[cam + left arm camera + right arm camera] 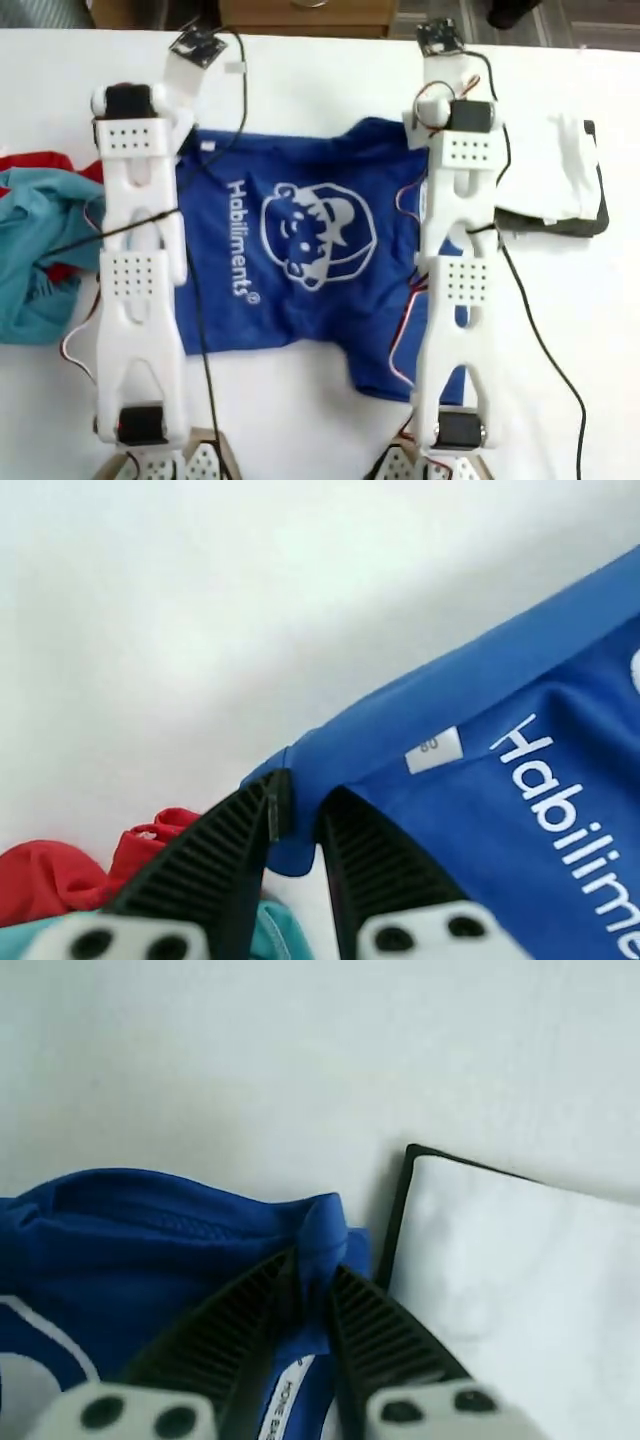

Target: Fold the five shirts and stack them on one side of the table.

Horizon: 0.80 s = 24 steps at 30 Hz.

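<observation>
While both arms lie over the blue shirt (300,260), spread flat mid-frame on the worktop (300,430), a white-on-black folded stack (565,165) sits at right and a red-and-teal heap (35,260) waits at left. Left wrist view: the left end effector (300,810) is nipped tight on a blue corner. Right wrist view: the right end effector (312,1272) is pinched shut on the blue edge. Two look folded, I'd say; three remain.

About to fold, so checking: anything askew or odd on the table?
The blue shirt lies mostly flat, only slightly rumpled. The folded white shirt sits offset on the black shirt under it, leaving black showing. Nothing looks damaged.
</observation>
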### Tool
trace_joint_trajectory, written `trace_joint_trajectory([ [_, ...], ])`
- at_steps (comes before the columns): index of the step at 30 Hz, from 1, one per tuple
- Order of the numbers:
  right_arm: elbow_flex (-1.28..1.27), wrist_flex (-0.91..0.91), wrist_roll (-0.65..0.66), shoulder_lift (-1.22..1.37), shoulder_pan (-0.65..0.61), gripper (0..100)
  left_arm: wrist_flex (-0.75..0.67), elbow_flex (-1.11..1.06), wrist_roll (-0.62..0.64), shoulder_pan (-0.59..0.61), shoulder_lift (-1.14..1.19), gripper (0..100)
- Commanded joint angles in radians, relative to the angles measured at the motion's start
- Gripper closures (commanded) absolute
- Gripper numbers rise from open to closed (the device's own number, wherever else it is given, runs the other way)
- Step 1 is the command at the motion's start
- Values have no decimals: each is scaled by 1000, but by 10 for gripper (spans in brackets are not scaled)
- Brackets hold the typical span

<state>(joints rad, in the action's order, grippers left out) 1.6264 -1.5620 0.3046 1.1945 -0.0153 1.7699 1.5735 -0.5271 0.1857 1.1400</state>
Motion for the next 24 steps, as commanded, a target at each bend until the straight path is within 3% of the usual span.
trace_joint_trajectory([
  [1, 40, -81, 8, -108, 12, 981, 25, -125, 11, -2, -110, 975],
  [11, 40, -194, 8, -117, 13, 981, 0, -829, 0, -8, -578, 974],
  [19, 11, -211, 2, -197, 38, 981, -72, -1205, 0, -9, -842, 974],
  [24, -285, -213, 0, -423, 30, 981, -144, -1454, 0, -6, -1013, 974],
])
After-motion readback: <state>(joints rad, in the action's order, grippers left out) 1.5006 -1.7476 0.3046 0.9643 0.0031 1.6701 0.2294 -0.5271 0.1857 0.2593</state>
